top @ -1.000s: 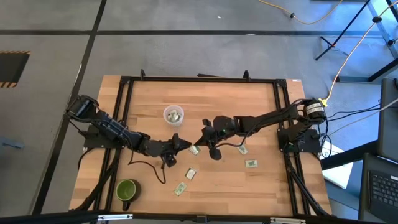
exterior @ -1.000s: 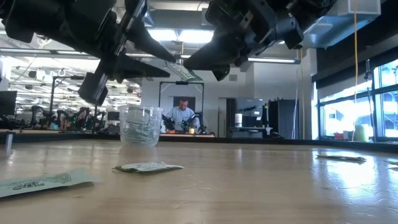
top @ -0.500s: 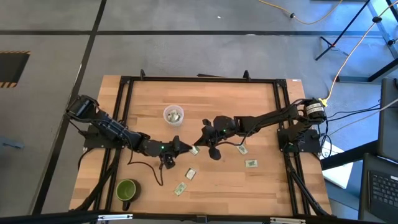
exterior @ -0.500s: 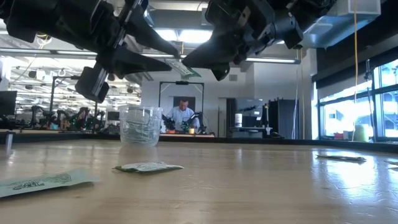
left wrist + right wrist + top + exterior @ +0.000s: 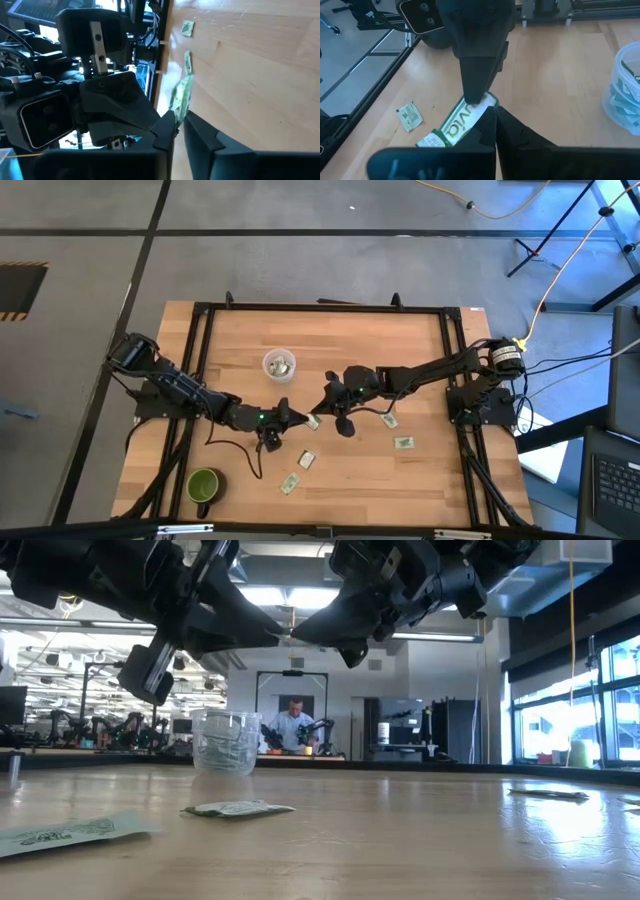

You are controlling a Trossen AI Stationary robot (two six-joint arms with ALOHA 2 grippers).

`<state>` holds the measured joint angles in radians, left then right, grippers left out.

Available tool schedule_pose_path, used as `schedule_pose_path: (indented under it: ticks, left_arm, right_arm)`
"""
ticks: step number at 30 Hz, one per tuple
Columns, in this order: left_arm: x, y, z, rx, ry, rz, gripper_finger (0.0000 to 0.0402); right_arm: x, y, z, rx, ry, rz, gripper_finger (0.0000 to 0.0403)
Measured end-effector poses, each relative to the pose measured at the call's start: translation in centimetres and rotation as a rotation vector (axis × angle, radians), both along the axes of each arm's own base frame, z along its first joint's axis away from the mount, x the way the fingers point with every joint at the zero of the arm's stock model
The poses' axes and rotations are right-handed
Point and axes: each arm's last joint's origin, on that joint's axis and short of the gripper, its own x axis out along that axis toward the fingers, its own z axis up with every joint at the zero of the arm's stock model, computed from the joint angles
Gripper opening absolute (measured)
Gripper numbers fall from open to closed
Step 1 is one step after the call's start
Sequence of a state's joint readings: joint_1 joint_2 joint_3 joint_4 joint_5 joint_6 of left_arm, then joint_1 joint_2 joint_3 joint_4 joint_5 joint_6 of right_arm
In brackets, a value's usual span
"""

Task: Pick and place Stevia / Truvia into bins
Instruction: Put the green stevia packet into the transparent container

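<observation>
One green-and-white sachet (image 5: 313, 421) is held in mid-air between my two grippers at the table's middle. My left gripper (image 5: 298, 418) comes from the left and my right gripper (image 5: 322, 412) from the right, and both are shut on it. In the low view they meet high above the table (image 5: 290, 635). The clear cup (image 5: 279, 365) stands behind them with several sachets inside, and it also shows in the low view (image 5: 225, 740). More sachets lie flat on the table (image 5: 308, 459) (image 5: 290, 482) (image 5: 404, 443) (image 5: 389, 420). My left gripper pinches one end of the sachet (image 5: 180, 105) between its two fingers, coming about level from the table's left. The sachet stands out beyond the fingertips, clear of the table. My right gripper pinches the same sachet's edge near that end (image 5: 479, 114) between its two fingers, coming from the table's right. My left fingers (image 5: 474, 85) sit right beside them. The sachet's free part (image 5: 442, 132) sticks out sideways, clear of the table.
A green mug (image 5: 203, 485) stands near the front left corner. In the low view, two sachets (image 5: 238, 808) (image 5: 70, 832) lie on the near table. The black frame (image 5: 200, 310) runs around the tabletop. A person sits far off in the room (image 5: 292, 725).
My left gripper has barely moved, staying beside my right gripper. Its fingers were open a second ago and have shut on the end of the sachet held by my right gripper. My right gripper and the sachet have stayed nearly still.
</observation>
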<state>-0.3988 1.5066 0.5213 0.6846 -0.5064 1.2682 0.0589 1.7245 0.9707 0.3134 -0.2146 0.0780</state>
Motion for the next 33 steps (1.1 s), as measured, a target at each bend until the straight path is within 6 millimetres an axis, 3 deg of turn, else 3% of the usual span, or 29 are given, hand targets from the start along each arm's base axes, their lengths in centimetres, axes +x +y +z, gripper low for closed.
schedule_pose_path:
  ticks: [4,8,13,17,23,28,33]
  left_arm:
    - [0.0,0.0,0.0,-0.019,-0.002,0.005,0.0006]
    - [0.0,0.0,0.0,-0.042,-0.005,0.012,0.0004]
    - [0.0,0.0,0.0,-0.102,-0.014,0.034,0.0003]
    - [-0.1,0.5,0.4,-0.308,-0.113,0.236,0.0002]
    - [-0.9,3.0,2.2,-0.451,-0.341,0.664,0.0002]
    - [-1.4,6.1,2.7,-0.585,-0.33,0.751,0.0002]
    - [-2.3,8.6,2.2,-0.716,-0.193,0.781,0.0002]
  right_arm:
    - [0.0,0.0,0.0,-0.014,-0.004,0.006,0.0]
    - [0.0,0.0,0.1,-0.073,-0.029,0.035,0.0014]
    - [-0.1,0.0,0.4,-0.12,-0.048,0.053,0.0076]
    - [-1.4,-0.7,2.1,-0.166,0.005,-0.04,0.0132]
    - [-4.6,-1.3,4.3,-0.155,0.15,-0.129,0.0167]
    - [-6.2,-1.2,3.9,-0.107,0.321,-0.158,0.0169]
    - [-6.9,-0.2,2.4,-0.095,0.469,-0.147,0.017]
